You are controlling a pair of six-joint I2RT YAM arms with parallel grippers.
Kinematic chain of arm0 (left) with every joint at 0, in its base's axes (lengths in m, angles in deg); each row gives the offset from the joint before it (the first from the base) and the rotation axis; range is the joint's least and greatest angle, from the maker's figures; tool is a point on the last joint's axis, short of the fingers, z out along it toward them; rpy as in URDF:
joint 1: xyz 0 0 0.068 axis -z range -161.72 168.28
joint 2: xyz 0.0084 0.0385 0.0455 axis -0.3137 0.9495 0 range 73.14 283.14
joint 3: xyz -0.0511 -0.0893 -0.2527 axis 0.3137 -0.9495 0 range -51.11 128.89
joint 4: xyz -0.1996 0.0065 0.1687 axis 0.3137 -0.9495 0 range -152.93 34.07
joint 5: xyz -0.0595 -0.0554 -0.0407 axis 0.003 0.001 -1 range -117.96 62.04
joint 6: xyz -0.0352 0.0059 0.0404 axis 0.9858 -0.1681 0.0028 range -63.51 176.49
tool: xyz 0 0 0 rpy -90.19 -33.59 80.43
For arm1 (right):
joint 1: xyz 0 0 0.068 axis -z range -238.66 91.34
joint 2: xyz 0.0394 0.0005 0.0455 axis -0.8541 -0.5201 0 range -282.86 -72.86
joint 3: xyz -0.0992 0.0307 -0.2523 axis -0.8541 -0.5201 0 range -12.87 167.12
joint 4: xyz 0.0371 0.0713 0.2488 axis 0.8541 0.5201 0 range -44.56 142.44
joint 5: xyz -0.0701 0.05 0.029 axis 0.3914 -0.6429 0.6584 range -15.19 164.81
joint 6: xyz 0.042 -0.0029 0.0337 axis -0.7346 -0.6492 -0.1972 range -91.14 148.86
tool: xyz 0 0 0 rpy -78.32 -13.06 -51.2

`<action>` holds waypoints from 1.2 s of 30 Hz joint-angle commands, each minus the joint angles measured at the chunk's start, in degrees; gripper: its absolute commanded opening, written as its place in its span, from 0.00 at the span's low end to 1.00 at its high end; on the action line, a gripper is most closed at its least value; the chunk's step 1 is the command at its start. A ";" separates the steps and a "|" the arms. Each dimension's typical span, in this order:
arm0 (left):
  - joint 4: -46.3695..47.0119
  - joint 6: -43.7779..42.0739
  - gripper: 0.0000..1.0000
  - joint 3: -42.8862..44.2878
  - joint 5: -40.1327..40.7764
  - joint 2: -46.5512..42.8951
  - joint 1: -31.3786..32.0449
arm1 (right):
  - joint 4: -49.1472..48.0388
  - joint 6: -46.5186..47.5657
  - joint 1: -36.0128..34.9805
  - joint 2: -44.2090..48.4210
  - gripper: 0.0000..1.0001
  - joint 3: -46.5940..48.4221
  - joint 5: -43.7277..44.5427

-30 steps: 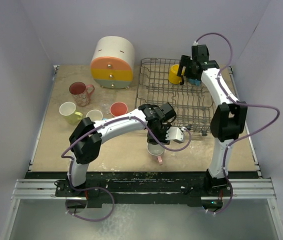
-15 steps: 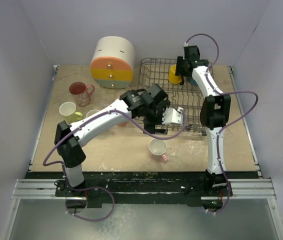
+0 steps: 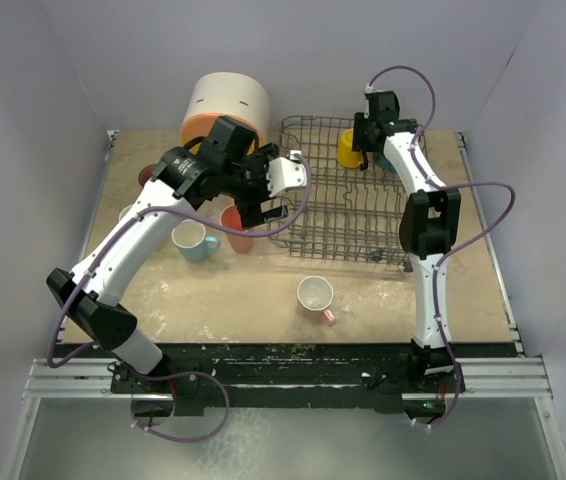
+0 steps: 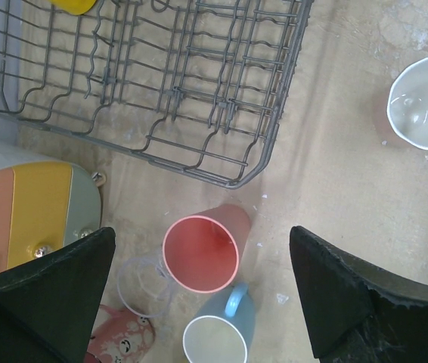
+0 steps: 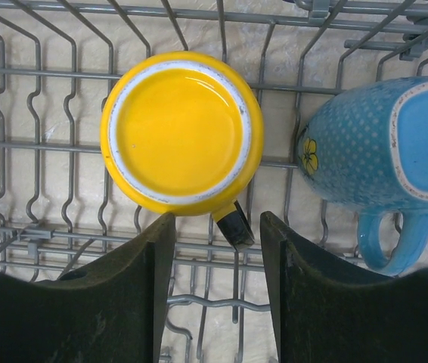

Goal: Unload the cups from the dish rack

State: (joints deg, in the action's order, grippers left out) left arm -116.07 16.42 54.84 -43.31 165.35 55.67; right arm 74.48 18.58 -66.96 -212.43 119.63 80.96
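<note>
Nearest, a white cup [image 3: 314,294] stands out on the desk [image 3: 223,300]; behind it the salmon tumbler [image 4: 201,253] and the light blue cup [image 4: 218,333] are out too; left fingers [image 4: 48,295] hang wide apart, empty, above them; most looks unloaded; at the far end of the dish rack [image 3: 353,215], a yellow cup [image 5: 181,132] and a blue cup [image 5: 373,144] are left; right fingers [image 5: 123,302] apart, flanking the yellow cup's handle.

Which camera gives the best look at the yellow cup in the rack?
The right wrist view: the yellow cup shows large in it, seen from straight above. The top external view shows it small; the left wrist view catches only a sliver at its top edge.
</note>
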 commanded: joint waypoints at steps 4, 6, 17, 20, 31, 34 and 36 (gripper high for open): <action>-0.89 0.85 0.99 -0.98 -4.20 -2.59 -2.95 | -2.07 2.08 0.27 -2.79 0.51 0.81 -0.84; -0.89 0.96 0.99 -1.06 -4.56 -2.81 -3.46 | -2.03 2.28 0.37 -3.19 0.51 0.55 -1.32; -0.46 1.05 0.99 -2.57 -4.69 -3.61 -4.51 | -4.42 2.94 0.82 -3.16 0.50 -2.78 -3.21; 0.05 1.18 0.99 -3.24 -4.61 -4.16 -4.57 | -6.24 2.73 0.82 -1.75 0.38 -4.06 -4.30; 1.80 1.18 0.99 -8.47 -3.42 -7.53 -5.02 | -11.00 3.73 0.29 4.08 0.00 -3.53 -2.50; 2.42 1.39 0.99 -9.18 -3.27 -7.74 -5.68 | -10.68 4.53 -0.74 6.78 0.00 -2.00 -1.80; 3.36 1.40 0.99 -9.82 -3.17 -7.86 -6.10 | -10.29 4.74 -1.58 8.97 0.00 -1.21 -1.78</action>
State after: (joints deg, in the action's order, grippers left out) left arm -116.16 16.92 46.06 -46.18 159.47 50.80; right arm 69.12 21.84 -67.09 -214.51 114.98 77.49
